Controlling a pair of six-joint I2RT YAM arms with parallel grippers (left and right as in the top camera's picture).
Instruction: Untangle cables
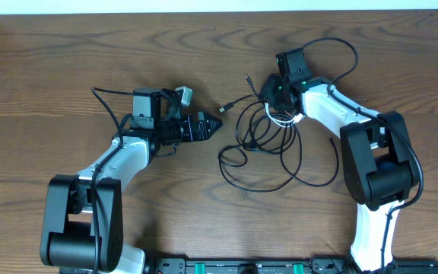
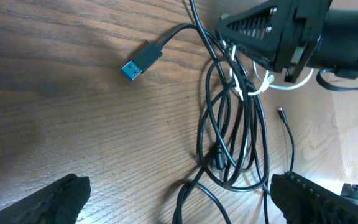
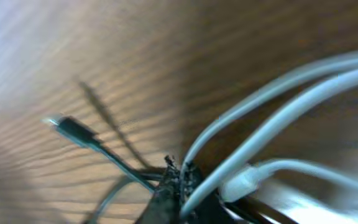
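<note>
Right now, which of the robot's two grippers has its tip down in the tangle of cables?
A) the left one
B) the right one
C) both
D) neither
B: the right gripper sits closed at the top of the cables, while the left gripper stands open and apart from them.

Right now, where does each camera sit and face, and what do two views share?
Overhead: above table, facing down; cables, both arms, left gripper, right gripper.
Left wrist: behind left gripper, facing cables, blue plug; own open fingers below.
Right wrist: behind right gripper, white cables close; own shut fingertips pinching them.
Shared: overhead, left wrist both show right gripper.
</note>
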